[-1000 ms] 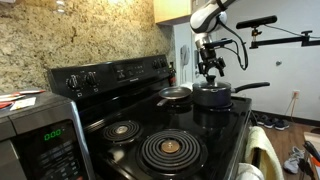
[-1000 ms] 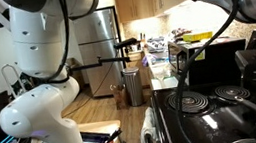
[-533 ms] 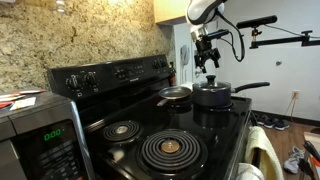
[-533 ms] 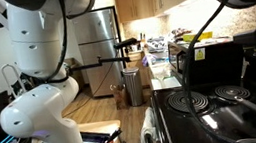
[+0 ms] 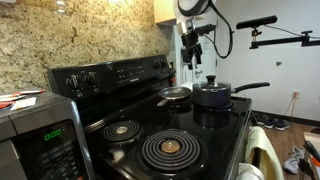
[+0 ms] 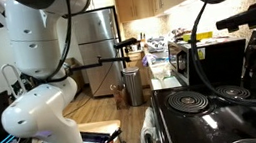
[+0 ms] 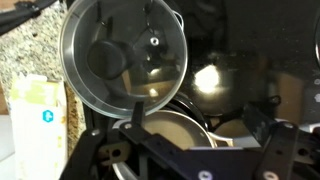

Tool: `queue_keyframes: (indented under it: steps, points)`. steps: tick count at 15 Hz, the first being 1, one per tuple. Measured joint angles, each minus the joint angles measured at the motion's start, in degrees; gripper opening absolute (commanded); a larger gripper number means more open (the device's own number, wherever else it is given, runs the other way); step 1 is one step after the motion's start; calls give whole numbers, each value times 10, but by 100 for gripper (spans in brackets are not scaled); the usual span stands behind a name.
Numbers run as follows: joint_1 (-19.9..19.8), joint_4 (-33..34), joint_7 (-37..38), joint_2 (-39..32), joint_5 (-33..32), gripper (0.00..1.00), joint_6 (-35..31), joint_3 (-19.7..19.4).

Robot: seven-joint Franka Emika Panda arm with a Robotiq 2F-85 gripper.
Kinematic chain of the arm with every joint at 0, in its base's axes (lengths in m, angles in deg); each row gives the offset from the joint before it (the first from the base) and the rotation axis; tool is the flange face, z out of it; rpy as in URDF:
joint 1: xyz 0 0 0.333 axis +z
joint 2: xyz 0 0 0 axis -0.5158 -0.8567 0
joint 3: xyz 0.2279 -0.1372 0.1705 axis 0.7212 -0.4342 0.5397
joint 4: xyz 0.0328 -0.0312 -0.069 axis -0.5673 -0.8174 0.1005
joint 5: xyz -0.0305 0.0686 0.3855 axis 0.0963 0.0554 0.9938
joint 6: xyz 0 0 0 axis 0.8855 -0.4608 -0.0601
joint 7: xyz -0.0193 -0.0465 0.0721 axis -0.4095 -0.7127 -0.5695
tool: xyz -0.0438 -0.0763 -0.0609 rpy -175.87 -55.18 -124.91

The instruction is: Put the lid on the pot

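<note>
The glass lid with its black knob rests on the dark pot at the stove's far right burner, with the pot's long handle pointing right. My gripper hangs open and empty above and to the left of the pot, over the silvery pan. In the wrist view the lid fills the upper left and hides most of the pot. My open fingers frame the silvery pan below it.
Two coil burners take up the near half of the black stove, with its control panel at the back. A microwave stands near left. A white carton stands beside the stove. The robot's white base shows in an exterior view.
My gripper has risen from just above the lid and moved left, toward the back of the stove. The lid and pot have not moved.
</note>
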State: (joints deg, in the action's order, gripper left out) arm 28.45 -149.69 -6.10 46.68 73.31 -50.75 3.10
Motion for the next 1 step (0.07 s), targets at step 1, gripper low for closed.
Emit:
queue_keyframes:
  steps: [1]
  points:
    - [5,-3,-7,0,0,100,-13,5]
